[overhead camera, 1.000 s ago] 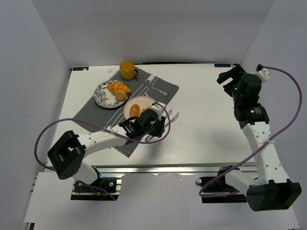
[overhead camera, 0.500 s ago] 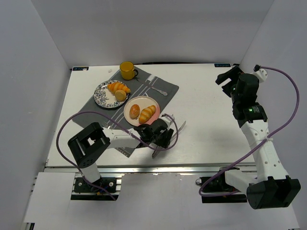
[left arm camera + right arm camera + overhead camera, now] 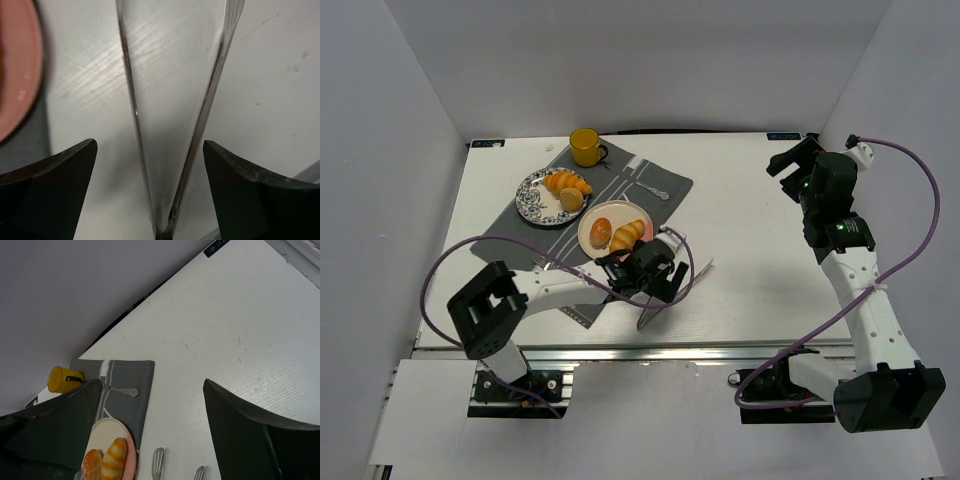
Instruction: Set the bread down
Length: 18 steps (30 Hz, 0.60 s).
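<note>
Two pieces of bread, a round bun (image 3: 601,232) and a striped long roll (image 3: 628,234), lie on the pink plate (image 3: 595,216); the right wrist view shows the roll (image 3: 113,458) too. My left gripper (image 3: 658,272) is low over the table just right of that plate, open. Metal tongs (image 3: 207,110) lie on the table between its fingers (image 3: 55,185), touching neither. The plate's rim (image 3: 20,75) shows at the left. My right gripper (image 3: 785,160) hangs open and empty at the far right, high above the table (image 3: 152,382).
A grey placemat (image 3: 510,235) carries the pink plate, a patterned plate (image 3: 532,196) with more bread, a spoon (image 3: 648,188) and a yellow cup (image 3: 586,147). The tongs' tips (image 3: 703,266) point right over bare white table. Walls enclose three sides.
My left gripper drew back from the pink plate toward the near right, uncovering the long roll, then opened wide. The tongs now rest on the table. The right arm barely moved.
</note>
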Tool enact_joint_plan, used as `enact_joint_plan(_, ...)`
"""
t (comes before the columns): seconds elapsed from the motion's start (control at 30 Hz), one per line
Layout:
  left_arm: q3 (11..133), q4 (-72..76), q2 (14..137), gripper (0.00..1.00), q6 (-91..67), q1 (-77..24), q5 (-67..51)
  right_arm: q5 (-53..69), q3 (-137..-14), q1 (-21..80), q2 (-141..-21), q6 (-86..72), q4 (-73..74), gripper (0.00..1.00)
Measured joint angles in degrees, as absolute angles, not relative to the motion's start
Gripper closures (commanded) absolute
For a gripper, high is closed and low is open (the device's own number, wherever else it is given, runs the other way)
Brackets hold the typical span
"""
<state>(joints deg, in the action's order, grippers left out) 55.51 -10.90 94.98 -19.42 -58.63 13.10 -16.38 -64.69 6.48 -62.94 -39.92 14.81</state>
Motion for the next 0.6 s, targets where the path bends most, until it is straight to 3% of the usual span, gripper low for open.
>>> enact_joint_plan(0.23, 65.2, -21.3, 77.8, 0.02, -17.9, -58.7, 25.2, -16.4, -63.3, 6.5, -62.8, -40.2, 13.7, 0.11)
enact_joint_plan(0.43, 73.6, -26.6, 62.6, 0.02, -17.3, -58.7, 49.2, -15.4, -62.5, 6.5, -62.8, -40.1, 12.8, 0.11)
enact_joint_plan(0.6, 72.6, -32.4, 53.7, 0.02, -21.8, -58.7, 67.6, -13.6, -62.4, 6.5, -63.6, -40.1, 11.5, 0.11)
